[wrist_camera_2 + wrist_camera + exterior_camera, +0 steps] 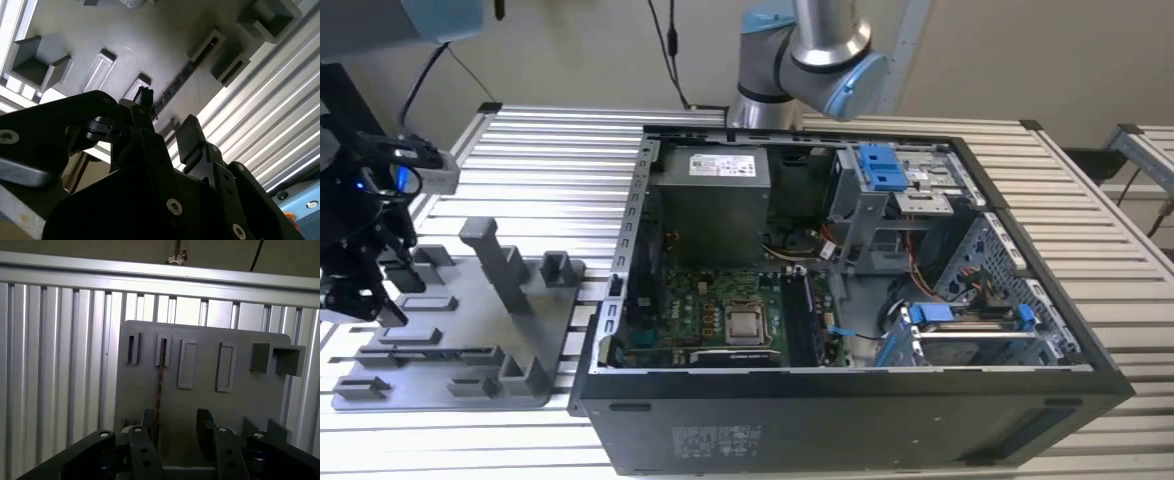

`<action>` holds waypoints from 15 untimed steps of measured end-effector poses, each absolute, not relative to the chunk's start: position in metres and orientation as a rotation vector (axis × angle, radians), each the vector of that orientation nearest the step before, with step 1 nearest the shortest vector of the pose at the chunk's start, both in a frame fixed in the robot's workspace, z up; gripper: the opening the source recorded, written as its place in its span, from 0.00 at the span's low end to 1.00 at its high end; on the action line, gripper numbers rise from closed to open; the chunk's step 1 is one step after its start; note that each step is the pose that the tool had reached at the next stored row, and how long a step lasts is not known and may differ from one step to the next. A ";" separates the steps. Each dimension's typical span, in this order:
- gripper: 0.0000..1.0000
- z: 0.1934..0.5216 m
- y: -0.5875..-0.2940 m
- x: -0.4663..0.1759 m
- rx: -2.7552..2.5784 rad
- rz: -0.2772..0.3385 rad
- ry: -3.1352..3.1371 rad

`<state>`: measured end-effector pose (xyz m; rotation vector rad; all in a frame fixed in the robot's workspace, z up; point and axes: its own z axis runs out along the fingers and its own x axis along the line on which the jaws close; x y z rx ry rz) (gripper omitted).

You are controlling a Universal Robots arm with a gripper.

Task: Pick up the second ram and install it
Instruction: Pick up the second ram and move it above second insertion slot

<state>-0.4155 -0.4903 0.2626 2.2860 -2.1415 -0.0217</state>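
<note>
Gripper: the gripper (176, 422) hangs low over a grey tray (250, 395), fingers (204, 421) spread apart and nothing between them clamped.
Memory stick: the second memory stick (160, 385) stands on edge in a slot of the tray, directly below and ahead of the gripper. It is a thin dark strip running away from the fingertips. In both wrist views it lies in the gap, much nearer one finger than the other.
Same stick, other camera: the dark strip (176, 84) runs out from just beyond the fingertips.
Computer case: the open case (854, 410) sits well away from the gripper, on the exterior view's right, with the green board (707, 310) on its floor.
Step in hand: judging by the pose, lining up for the grasp on the stick.
Doing it well: the gap looks off-centre, so a small sideways shift would let both fingers meet the flat faces together. Otherwise one finger may push the strip against its slot.
Care: squeeze the broad faces, not the thin edge, and keep the gripper square to the slot.
</note>
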 end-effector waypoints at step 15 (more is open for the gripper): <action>0.48 0.236 -0.495 -0.416 2.285 -0.020 -2.141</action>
